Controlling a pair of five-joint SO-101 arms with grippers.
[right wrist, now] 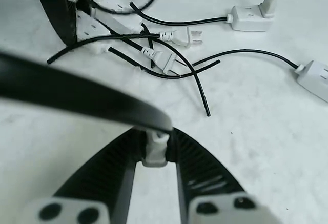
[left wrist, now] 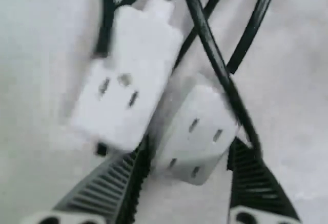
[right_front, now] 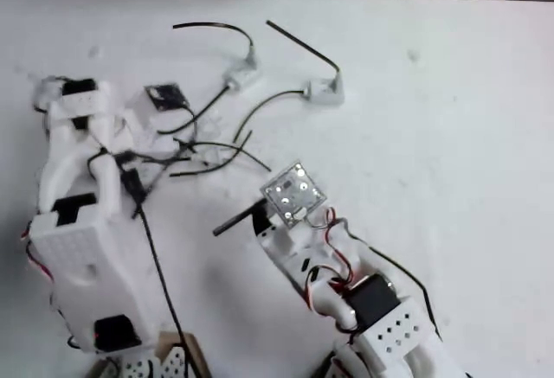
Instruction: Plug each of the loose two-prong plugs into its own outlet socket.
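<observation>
White table (right_front: 467, 153), brown block (right_front: 192, 348)

table (right_front: 450, 136): plain white right across
cords (right wrist: 77, 98): black, every one of them
outlet blocks (left wrist: 125, 98): white, and there are the dark slots
loose plugs (right wrist: 177, 37): white bodies
plug (right wrist: 154, 155) in the right gripper (right wrist: 155, 139): white against black ribbing
left gripper (left wrist: 189, 157): black too, same ribbed pattern
arms (right_front: 78, 231): white shells, black motors
wires (right_front: 331, 220): red, looping along the right arm
</observation>
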